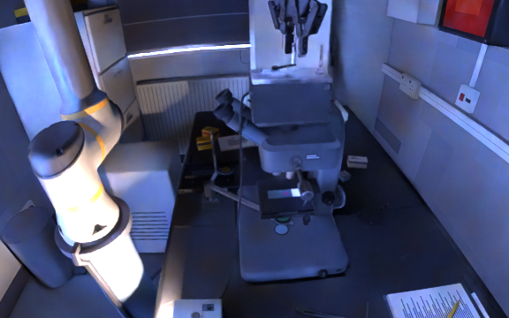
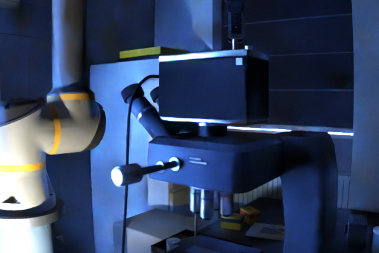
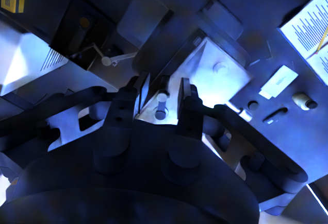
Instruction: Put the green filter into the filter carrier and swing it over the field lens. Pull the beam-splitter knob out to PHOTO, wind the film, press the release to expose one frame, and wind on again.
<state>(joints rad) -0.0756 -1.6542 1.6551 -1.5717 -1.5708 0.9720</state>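
Note:
At the top of the microscope sits the box-shaped camera body (image 1: 290,98) (image 2: 213,86), and from its top plate a thin upright wind post (image 2: 233,44) (image 3: 161,105) and a flat lever (image 1: 283,67) stick out. The beam-splitter knob (image 2: 125,174) stands pulled out on its rod from the left side of the microscope head. A green filter (image 1: 282,219) sits under the stage, above the field lens (image 1: 281,229). My gripper (image 1: 294,48) (image 2: 235,37) (image 3: 160,91) hangs straight above the camera top, its fingertips around the post's upper end. It is partly open and holds nothing.
A black tray (image 3: 79,32) with an orange disc lies on the bench left of the microscope. Yellow boxes (image 1: 206,137) lie behind it. A white cabinet (image 1: 142,190) stands to the left, and papers with a pencil (image 1: 433,302) lie at the near right.

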